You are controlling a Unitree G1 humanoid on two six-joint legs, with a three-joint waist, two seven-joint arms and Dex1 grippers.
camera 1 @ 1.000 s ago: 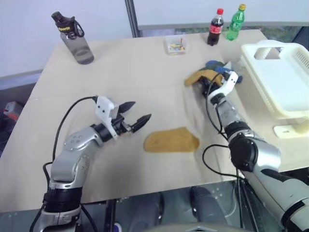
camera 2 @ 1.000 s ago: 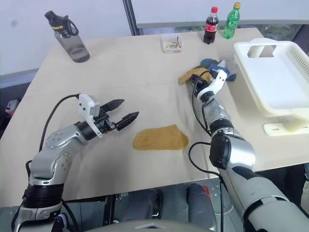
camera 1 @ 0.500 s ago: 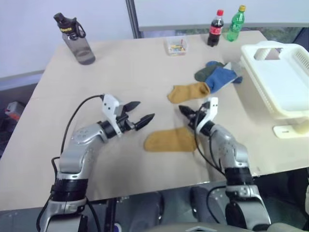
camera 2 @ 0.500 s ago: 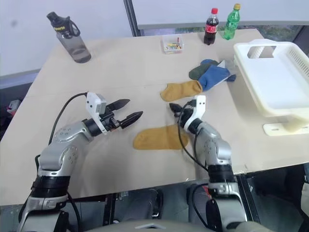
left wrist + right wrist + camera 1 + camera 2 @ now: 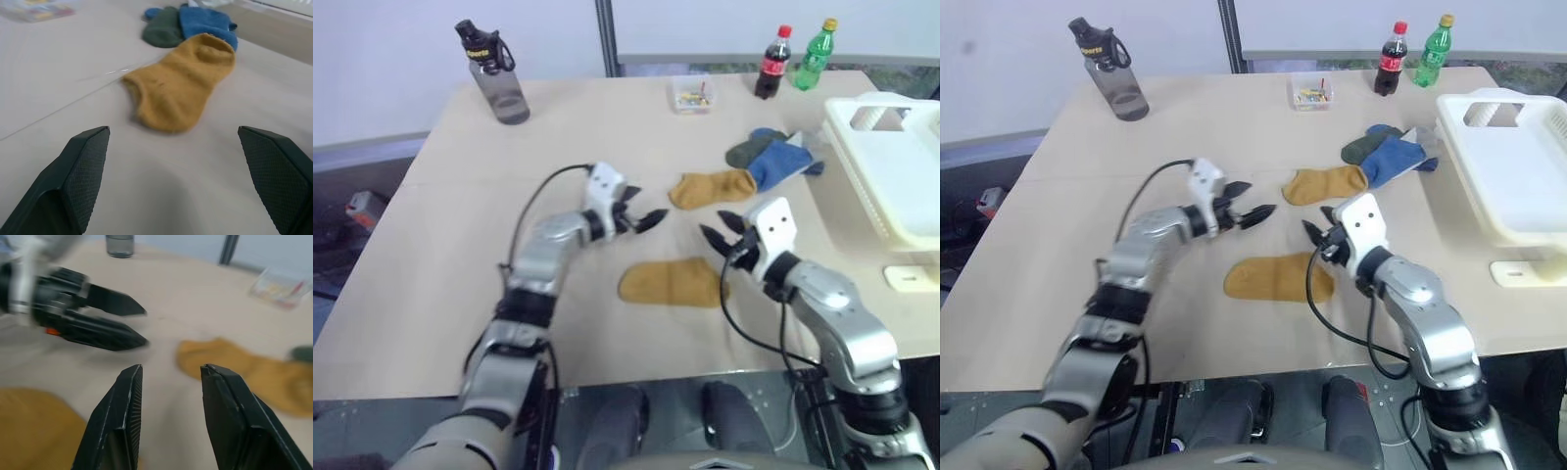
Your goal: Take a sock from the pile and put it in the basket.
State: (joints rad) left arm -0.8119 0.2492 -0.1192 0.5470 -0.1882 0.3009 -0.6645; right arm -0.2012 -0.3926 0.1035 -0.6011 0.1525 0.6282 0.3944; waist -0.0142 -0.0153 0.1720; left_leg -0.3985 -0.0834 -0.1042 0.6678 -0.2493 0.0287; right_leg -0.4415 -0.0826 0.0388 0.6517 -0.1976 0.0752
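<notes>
Beige counter (image 5: 558, 147) w/ a grey wall behind; clutter at the far edge: grey sports bottle (image 5: 494, 73), small clear box (image 5: 692, 95), cola bottle (image 5: 769, 64), green bottle (image 5: 815, 56).

Pile (image 5: 773, 159): blue + dark green socks bunched near the white basket (image 5: 891, 186), which sits at the counter's right edge. One mustard sock (image 5: 713, 187) lies flat just beside the pile, on its near-left side, touching or almost. A second mustard sock (image 5: 674, 282) lies alone, nearer the robot, well apart from the pile.

Left gripper (image 5: 644, 217): fingers spread wide, empty, aimed at the far mustard sock; left wrist view has that sock centred between the two fingers (image 5: 78, 181). Right gripper (image 5: 720, 233): fingers part open, nothing between them, hovering between the two mustard socks.

Step in hand, as I read it: left arm going for the far mustard sock. To do it well: keep fingers wide until they straddle the cuff end, come low to the counter, pinch a fold rather than the flat face, lift clear before swinging over to the basket rim. Right gripper is close, so keep the two apart.

Hard to tell: basket is cut off at the right edge, inside mostly unseen. Pile socks overlap, so count unclear. Right wrist view is blurred.
</notes>
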